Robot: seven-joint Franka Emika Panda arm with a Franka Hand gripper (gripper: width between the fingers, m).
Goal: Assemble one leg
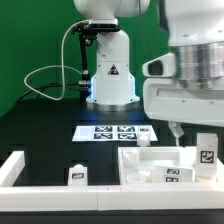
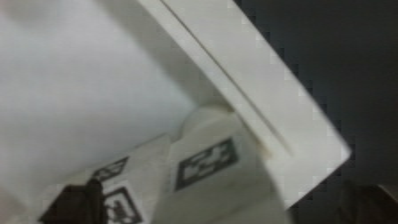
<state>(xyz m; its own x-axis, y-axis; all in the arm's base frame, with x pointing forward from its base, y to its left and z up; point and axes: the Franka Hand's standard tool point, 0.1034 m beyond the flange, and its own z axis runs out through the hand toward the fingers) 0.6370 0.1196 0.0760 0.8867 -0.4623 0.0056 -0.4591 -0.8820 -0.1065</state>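
A leg [image 1: 207, 153], a stubby white peg with a square tag, stands upright over the near corner of the flat white panel [image 1: 140, 160] on the exterior view's right. My gripper [image 1: 198, 138] hangs right above it, its hand filling the upper right. In the wrist view the leg [image 2: 217, 160] runs between my two dark fingers, and my gripper [image 2: 214, 214] is open. The panel's raised rim [image 2: 249, 75] lies behind the leg. The fingertips are partly cut off by the picture's edge.
Two more legs lie loose: one [image 1: 76, 175] near the front left, one [image 1: 143, 141] by the panel's far edge. The marker board [image 1: 118, 131] lies behind the panel. A white wall piece [image 1: 14, 166] runs along the left. The robot base [image 1: 110, 75] stands at the back.
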